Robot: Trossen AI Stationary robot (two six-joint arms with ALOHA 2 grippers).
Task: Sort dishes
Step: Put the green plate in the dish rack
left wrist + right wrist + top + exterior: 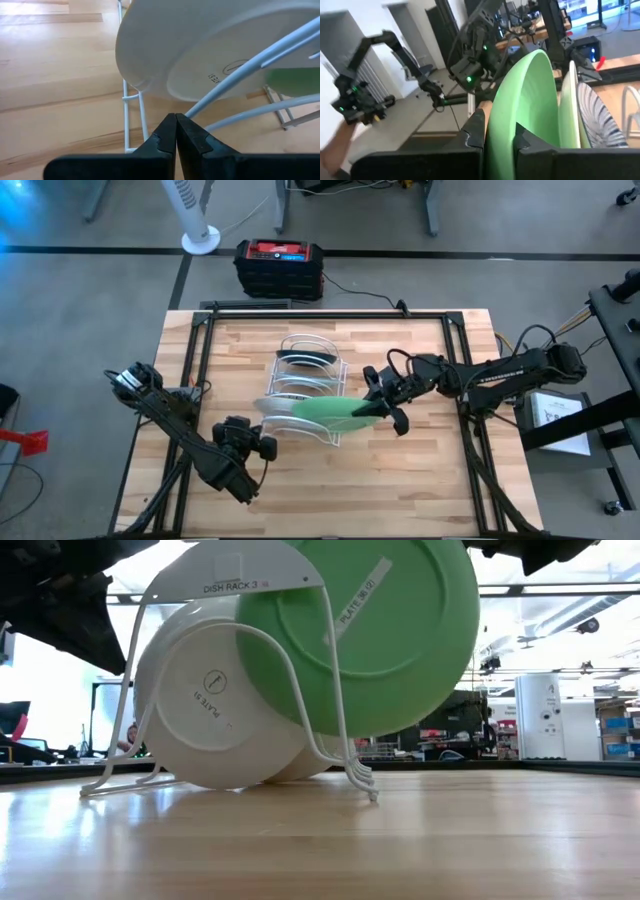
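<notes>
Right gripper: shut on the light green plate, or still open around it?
Shut on it. In the right wrist view the right gripper has both fingers pressed against the light green plate's rim, at the white wire rack.

Your right arm is reaching in from the table's right edge toward its middle, forearm stretched nearly level, wrist turned so the right gripper [385, 412] is pointing leftward. Its two dark fingers [476, 131] are clamping the rim of the light green plate [335, 414], one on each face. Your left arm is lying diagonally along the table's left side near the front edge, and the left gripper [175, 131] is sitting with its fingers pressed fully together, gripping nothing.
</notes>
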